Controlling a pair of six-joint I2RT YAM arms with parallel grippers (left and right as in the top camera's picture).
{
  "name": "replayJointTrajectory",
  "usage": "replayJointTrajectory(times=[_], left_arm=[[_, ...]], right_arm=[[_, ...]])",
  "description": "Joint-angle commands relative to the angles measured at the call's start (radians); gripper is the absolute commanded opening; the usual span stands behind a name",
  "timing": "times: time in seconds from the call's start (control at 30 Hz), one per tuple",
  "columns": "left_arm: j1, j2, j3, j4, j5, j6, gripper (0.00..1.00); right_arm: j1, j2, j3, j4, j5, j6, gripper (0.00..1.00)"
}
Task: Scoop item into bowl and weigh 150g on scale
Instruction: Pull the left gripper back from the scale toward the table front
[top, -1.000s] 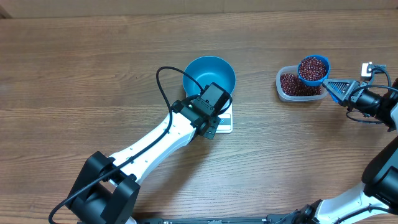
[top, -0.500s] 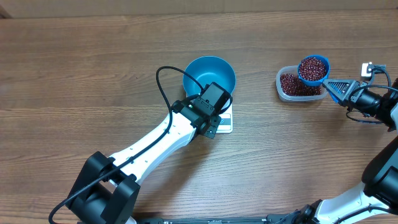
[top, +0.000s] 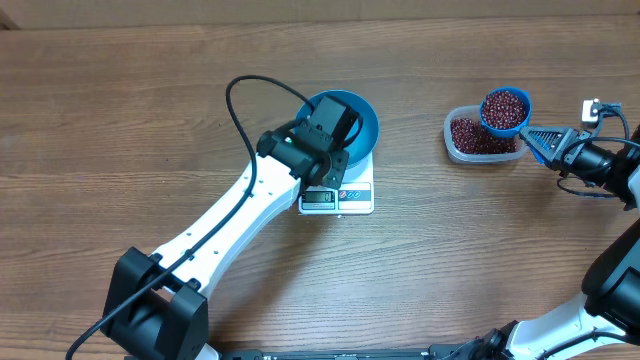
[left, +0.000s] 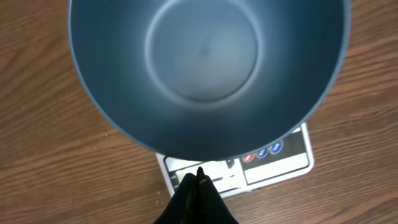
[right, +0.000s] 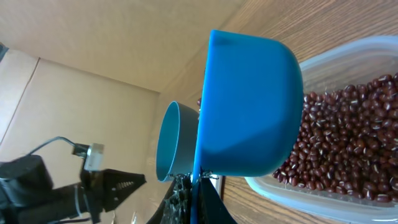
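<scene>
Overhead: bowl on scale in the middle; at far right, scoop heaped with beans above tub, its handle clamped in right gripper.
Left wrist: left gripper pinched closed, empty, just above scale edge, beside bowl rim.
Right wrist: scoop over beans in tub.

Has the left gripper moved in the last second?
Yes. In the overhead view the left gripper shifted from over the scale toward the bowl.

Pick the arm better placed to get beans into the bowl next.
Right. The right end effector grips the scoop, heaped with beans, above the tub. The left end effector is shut, empty, over the bowl on the scale, and likely must clear first.
</scene>
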Motion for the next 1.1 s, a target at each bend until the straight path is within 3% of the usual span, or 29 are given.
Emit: replayJointTrajectory(times=[0.0, 0.3, 0.53, 0.77, 0.97, 1.03, 1.07], left_arm=[[0.001, 0.006, 0.027, -0.015, 0.024, 0.056, 0.04], [-0.001, 0.006, 0.027, -0.177, 0.182, 0.087, 0.04], [-0.002, -0.026, 0.026, -0.32, 0.166, 0.017, 0.04], [-0.002, -0.154, 0.002, -0.306, 0.134, -0.002, 0.04], [-0.001, -0.153, -0.121, -0.163, 0.117, -0.002, 0.04], [-0.001, -0.146, -0.15, -0.124, 0.117, -0.002, 0.11], [-0.001, -0.142, -0.156, -0.115, 0.116, -0.001, 0.27]], right_arm=[[-0.004, 0.001, -0.003, 0.007, -0.041, -0.004, 0.04], [-0.004, 0.001, -0.003, -0.013, -0.04, -0.005, 0.04], [-0.003, 0.001, -0.003, -0.012, -0.039, -0.005, 0.04], [-0.003, 0.001, -0.003, -0.032, -0.032, -0.005, 0.04], [-0.003, 0.001, -0.003, -0.039, 0.002, -0.005, 0.04], [-0.003, 0.001, -0.003, -0.039, 0.021, -0.005, 0.04], [-0.003, 0.001, -0.003, -0.039, 0.025, -0.005, 0.04]])
